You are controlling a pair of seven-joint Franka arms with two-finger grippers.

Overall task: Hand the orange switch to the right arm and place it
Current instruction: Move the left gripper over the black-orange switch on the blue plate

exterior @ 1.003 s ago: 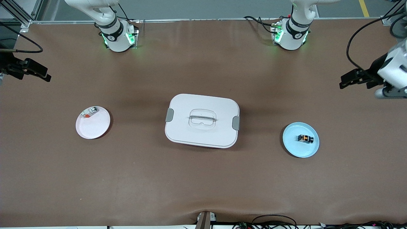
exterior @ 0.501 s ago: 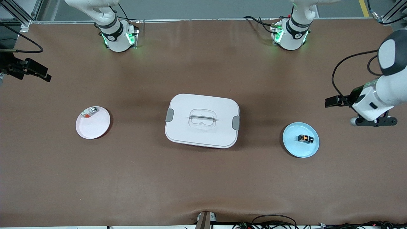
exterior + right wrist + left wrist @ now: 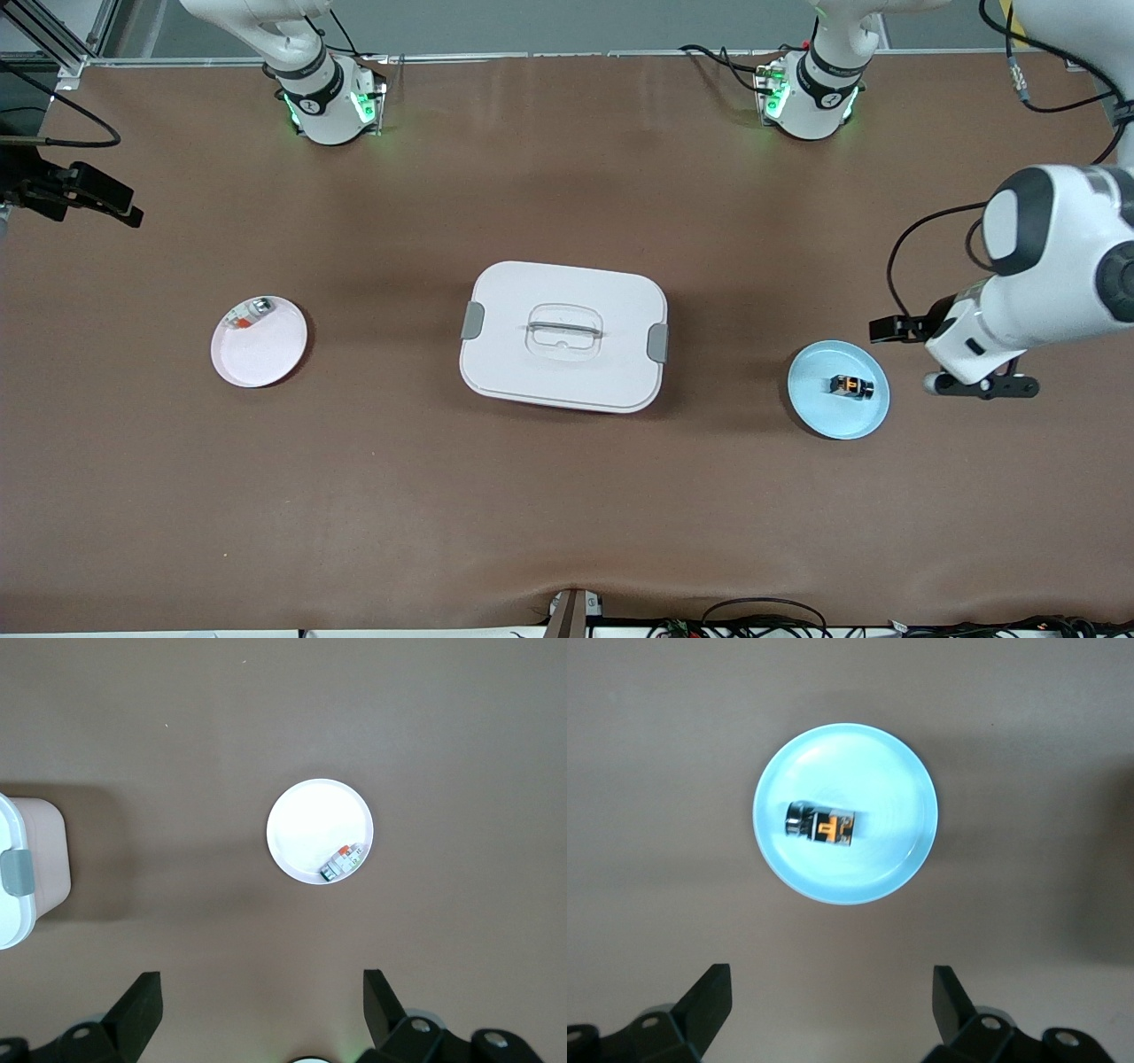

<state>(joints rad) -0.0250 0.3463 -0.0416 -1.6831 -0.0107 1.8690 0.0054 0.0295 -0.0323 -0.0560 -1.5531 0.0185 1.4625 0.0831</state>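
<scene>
reaching for the orange switch is judged to be the step in hand, and it would be done best if the left gripper were first centred over the switch, turned so that its fingers straddle the short sides, and only then lowered. the fingers are seen spread wide with nothing between them, and the gripper is held over bare table just beside the blue plate, toward the left arm's end. the shallow rim should be cleared on the way down, since the plate could be nudged. the switch is lying on its side near the middle of the blue plate, a tiny black block with an orange face turned up. the right gripper is kept waiting, spread and empty, high near the table's edge at the right arm's end.
</scene>
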